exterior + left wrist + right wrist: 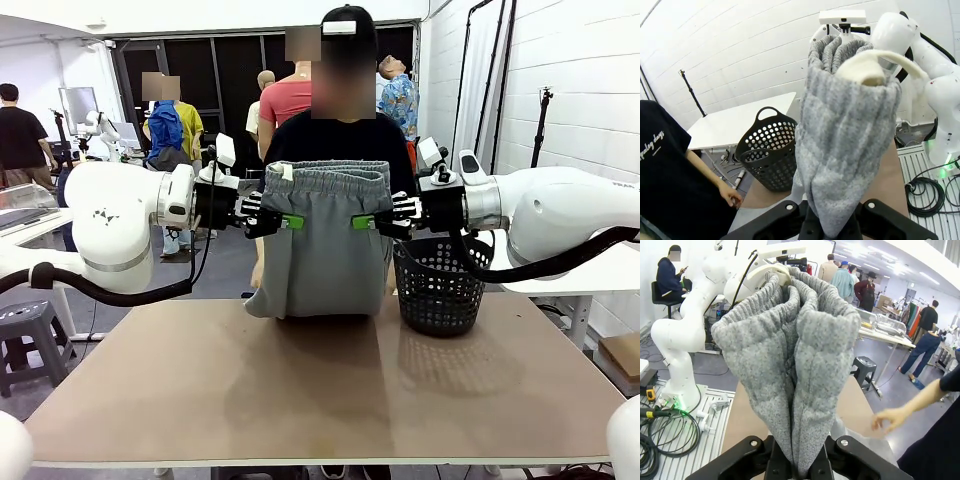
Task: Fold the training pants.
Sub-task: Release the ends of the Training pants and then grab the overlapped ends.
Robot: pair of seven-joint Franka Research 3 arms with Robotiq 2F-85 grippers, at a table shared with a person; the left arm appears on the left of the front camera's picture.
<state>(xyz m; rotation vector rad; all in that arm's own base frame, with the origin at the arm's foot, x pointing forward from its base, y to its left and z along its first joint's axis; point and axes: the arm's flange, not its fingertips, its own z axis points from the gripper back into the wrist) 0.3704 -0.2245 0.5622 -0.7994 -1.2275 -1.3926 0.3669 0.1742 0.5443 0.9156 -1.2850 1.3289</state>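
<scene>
The light grey training pants hang folded in the air between both arms, waistband up, their lower fold touching the far part of the table. My left gripper is shut on the pants' left edge and my right gripper is shut on their right edge, both a little below the waistband. In the left wrist view the grey cloth rises from between my shut fingers. The right wrist view shows the bunched cloth pinched the same way.
A black mesh basket stands on the brown table at the back right, close to my right gripper. A person in a black shirt stands right behind the pants, one hand near the table's edge. The table's near half is bare.
</scene>
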